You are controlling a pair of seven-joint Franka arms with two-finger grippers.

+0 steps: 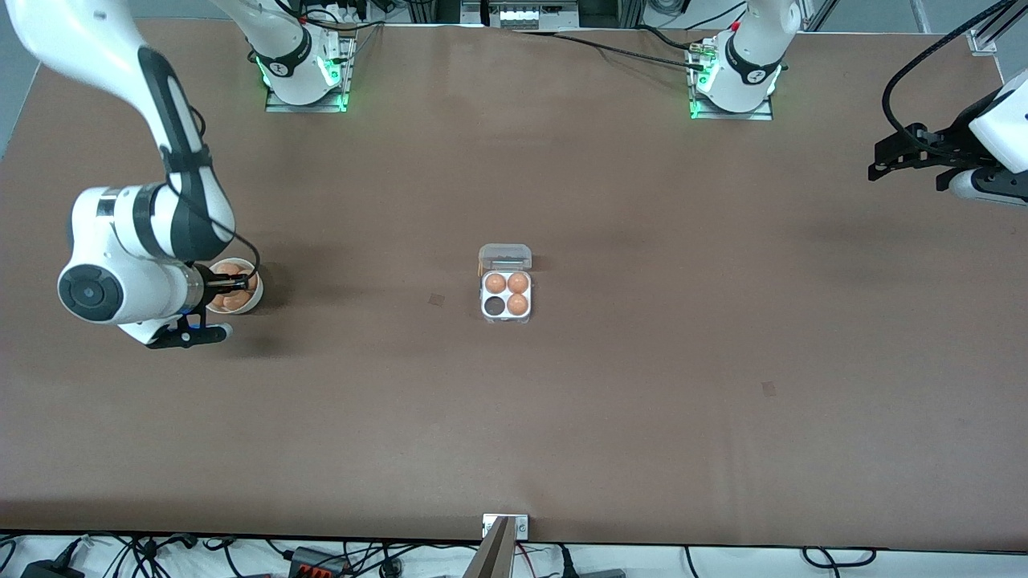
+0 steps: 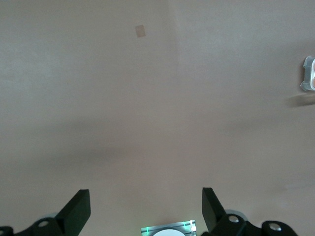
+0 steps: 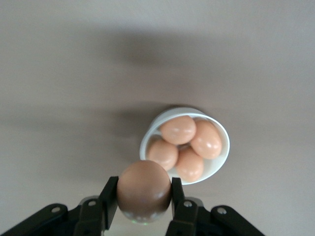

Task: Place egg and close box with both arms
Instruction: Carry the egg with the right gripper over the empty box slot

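Note:
My right gripper (image 3: 143,192) is shut on an orange-brown egg (image 3: 144,189) and holds it over the edge of a round white bowl (image 3: 148,132); in the front view this gripper (image 1: 241,282) is over the bowl (image 1: 250,307) at the right arm's end of the table. The clear box (image 1: 507,318) sits mid-table with its lid (image 1: 505,257) open; three cells hold eggs (image 1: 518,282) and one cell (image 1: 493,306) is empty. My left gripper (image 1: 877,167) waits open and empty at the left arm's end; in its wrist view (image 2: 145,201) the box's edge (image 2: 308,73) shows.
The bowl holds several more eggs (image 3: 189,142). Two small dark patches (image 1: 436,299) (image 1: 768,389) lie flat on the brown table. A metal bracket (image 1: 505,526) sits at the table's edge nearest the front camera.

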